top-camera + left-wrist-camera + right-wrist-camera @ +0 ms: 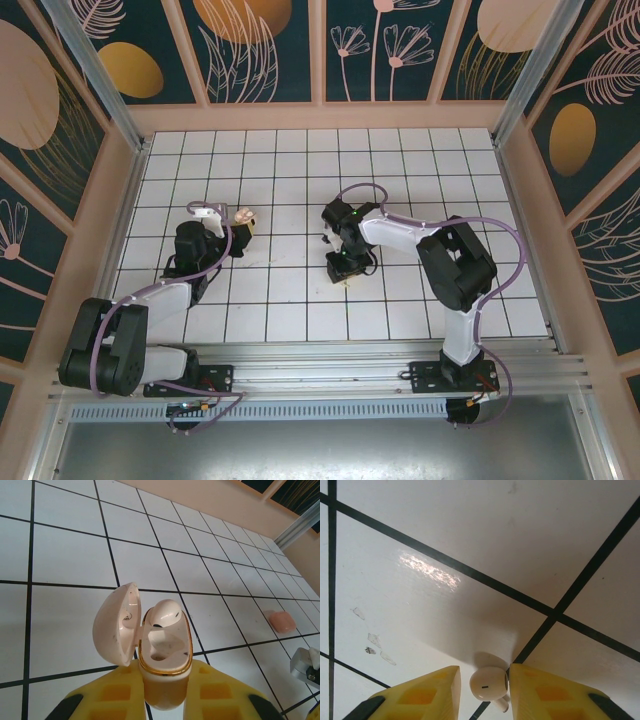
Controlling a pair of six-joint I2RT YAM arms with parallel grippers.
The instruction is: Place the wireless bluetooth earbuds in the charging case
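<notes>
Between the right tool's fingers: a tiny, loose pale beige plastic earbud (pixel 489 684) lay on the white tiled desk (pixel 300 160), beside a black grout line.
Earbud axis: the rounded head pointed toward the fingertips and the short stem back toward the wrist, so it seemingly ran along the fingers rather than across them.
Right tool (pixel 484 676): it stood parted, its yellow pads flanking the loose earbud. One side showed a gap and the other pad perhaps just touched, though the view was too close to tell. Nothing was gripped.
Nearer arm: the right arm was nearer, poised over the loose earbud at mid-desk (pixel 340 268).
Left tool (pixel 162 680): it was clenched on the base of a pale beige, gold-rimmed, pebble-shaped charging case (pixel 150 652), whose lid was hinged open.
Case contents: a second beige earbud (pixel 165 612) sat in the far socket, and the near socket was vacant.
Case from loose earbud: the charging case (pixel 245 222) was well apart from it, off to the left.
Next move, judged: the right tool should close on the loose earbud, then carry it left.
</notes>
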